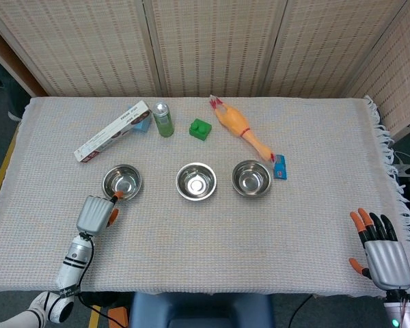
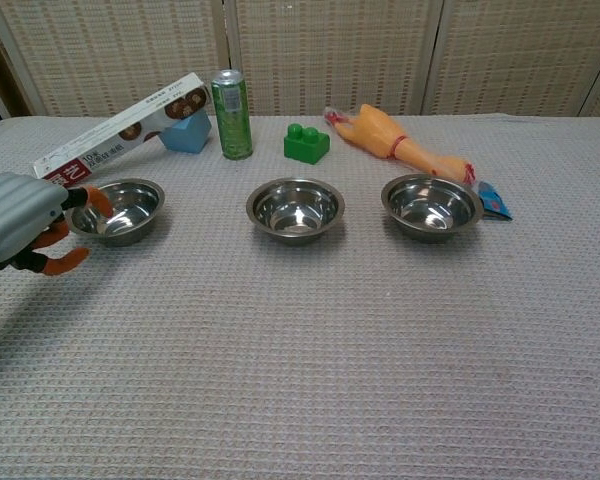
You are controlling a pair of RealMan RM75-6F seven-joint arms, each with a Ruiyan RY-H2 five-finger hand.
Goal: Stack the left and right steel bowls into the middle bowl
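Three steel bowls stand in a row on the woven cloth: the left bowl (image 1: 122,182) (image 2: 115,210), the middle bowl (image 1: 196,181) (image 2: 295,208) and the right bowl (image 1: 251,178) (image 2: 432,205). All are upright and hold nothing. My left hand (image 1: 96,213) (image 2: 20,225) is just in front of the left bowl. Its orange fingertips (image 2: 97,200) reach the bowl's near rim, and the thumb sits lower and apart; it holds nothing. My right hand (image 1: 383,256) hovers at the table's near right corner with its fingers spread, far from the bowls. It is out of the chest view.
Behind the bowls lie a long white box (image 1: 113,131), a blue block (image 2: 187,131), a green can (image 1: 163,119), a green toy brick (image 1: 201,128) and a rubber chicken (image 1: 240,130). A small blue packet (image 1: 280,167) lies beside the right bowl. The fringed table edge (image 1: 389,178) is at the right.
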